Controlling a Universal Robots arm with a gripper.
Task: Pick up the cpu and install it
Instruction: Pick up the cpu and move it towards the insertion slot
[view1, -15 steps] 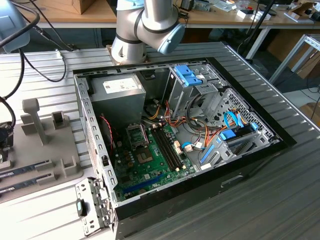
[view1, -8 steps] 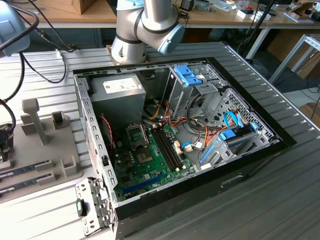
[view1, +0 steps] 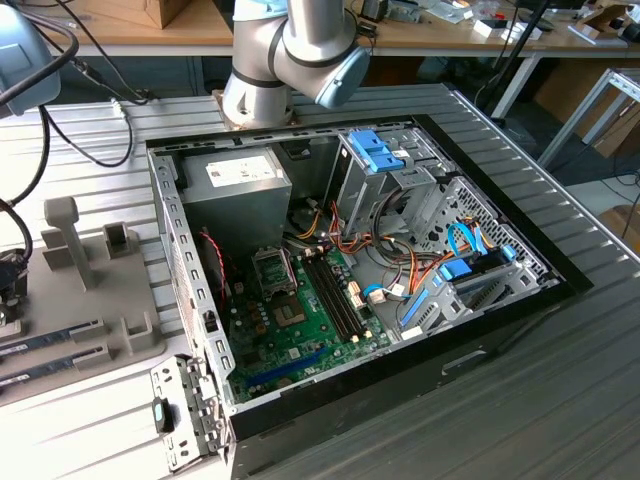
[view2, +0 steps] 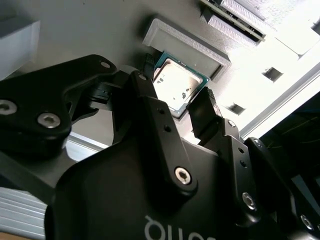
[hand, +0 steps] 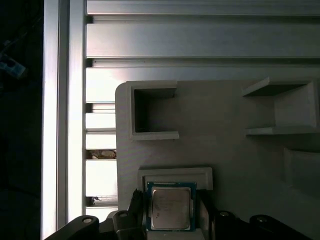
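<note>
In both wrist views the cpu (hand: 170, 209) (view2: 178, 89), a small square chip with a silver top and a thin green rim, lies flat on a grey holder (hand: 240, 165) against a raised ledge (hand: 175, 175). My gripper (hand: 170, 214) (view2: 176, 90) is down over the chip. One black finger (hand: 136, 206) sits by one edge and the other finger (view2: 204, 111) by the opposite edge, both slightly clear of the chip. In the exterior view the open computer case (view1: 180, 230) shows the motherboard (view1: 310, 320) with its dark square socket (view1: 272, 270).
The grey holder (view1: 110, 320) lies at the exterior view's left on the ribbed metal table (view1: 560, 400), with upright posts (view1: 65, 235) and narrow memory sticks (view1: 50, 340). Inside the case are a power supply (view1: 235, 195), drive cages (view1: 385, 165) and loose cables (view1: 400, 275).
</note>
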